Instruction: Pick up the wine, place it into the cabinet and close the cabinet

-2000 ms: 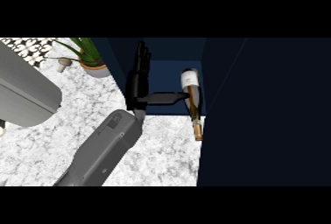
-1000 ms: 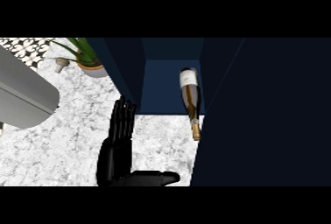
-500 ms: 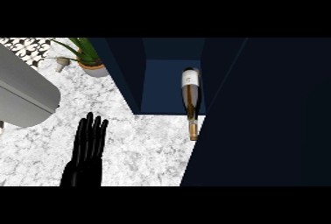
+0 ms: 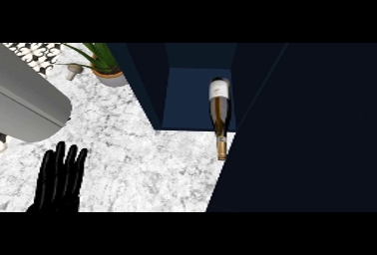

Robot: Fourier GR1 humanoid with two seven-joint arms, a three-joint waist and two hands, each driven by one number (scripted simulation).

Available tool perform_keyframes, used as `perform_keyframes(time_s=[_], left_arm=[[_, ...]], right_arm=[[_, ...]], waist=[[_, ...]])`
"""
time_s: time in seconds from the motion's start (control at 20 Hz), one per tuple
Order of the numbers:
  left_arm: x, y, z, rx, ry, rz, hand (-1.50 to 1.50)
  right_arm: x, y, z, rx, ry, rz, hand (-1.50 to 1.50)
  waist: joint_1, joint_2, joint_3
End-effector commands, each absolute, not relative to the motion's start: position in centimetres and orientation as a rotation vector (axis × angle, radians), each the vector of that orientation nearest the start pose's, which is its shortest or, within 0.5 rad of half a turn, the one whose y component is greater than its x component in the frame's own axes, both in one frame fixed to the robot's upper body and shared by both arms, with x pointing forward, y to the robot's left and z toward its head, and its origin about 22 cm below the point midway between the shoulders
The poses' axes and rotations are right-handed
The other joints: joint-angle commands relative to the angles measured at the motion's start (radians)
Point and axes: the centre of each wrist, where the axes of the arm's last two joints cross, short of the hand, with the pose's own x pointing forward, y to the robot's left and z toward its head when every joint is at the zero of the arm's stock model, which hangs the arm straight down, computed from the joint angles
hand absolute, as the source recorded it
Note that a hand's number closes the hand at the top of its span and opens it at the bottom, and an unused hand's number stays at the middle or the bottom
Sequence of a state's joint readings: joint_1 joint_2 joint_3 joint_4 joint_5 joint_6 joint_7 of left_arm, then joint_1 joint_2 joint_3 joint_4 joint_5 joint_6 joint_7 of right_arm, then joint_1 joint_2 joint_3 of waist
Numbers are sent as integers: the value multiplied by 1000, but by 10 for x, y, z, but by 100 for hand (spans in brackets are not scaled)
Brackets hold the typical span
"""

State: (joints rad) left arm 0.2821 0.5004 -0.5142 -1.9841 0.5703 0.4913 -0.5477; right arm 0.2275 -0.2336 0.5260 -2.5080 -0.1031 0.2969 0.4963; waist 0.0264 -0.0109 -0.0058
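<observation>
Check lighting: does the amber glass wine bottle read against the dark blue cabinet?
Head view: yes, the amber glass wine bottle stands out against the dark blue cabinet; head view's right is near-black cabinet door, no detail; white marble counter evenly lit, no glare.

Place: kitchen
Counter (image 4: 147, 164): white marble, beneath the left hand (image 4: 60, 180)
Cabinet (image 4: 147, 89): navy, beyond hand, rightward
Potted plant (image 4: 104, 68): far beyond hand

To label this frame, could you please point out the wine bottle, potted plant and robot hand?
wine bottle (image 4: 219, 113), head view, amber body.
potted plant (image 4: 110, 77), head view, pot.
left robot hand (image 4: 57, 190), head view, palm area.
</observation>
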Motion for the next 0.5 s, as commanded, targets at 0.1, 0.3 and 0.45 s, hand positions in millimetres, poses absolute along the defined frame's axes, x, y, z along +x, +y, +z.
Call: perform_keyframes(time_s=[0.1, 0.3, 0.45], left_arm=[[144, 247, 62, -137, -1932, 214, -150], [128, 265, 60, -158, -1920, 206, -150], [132, 281, 57, -143, -1912, 206, -150]], right_arm=[[98, -138, 178, 782, -1654, 766, 150], [103, -108, 184, 791, -1640, 771, 150], [106, -91, 188, 779, -1660, 753, 150]], waist=[[19, 4, -1], [28, 0, -2], [19, 3, -2]])
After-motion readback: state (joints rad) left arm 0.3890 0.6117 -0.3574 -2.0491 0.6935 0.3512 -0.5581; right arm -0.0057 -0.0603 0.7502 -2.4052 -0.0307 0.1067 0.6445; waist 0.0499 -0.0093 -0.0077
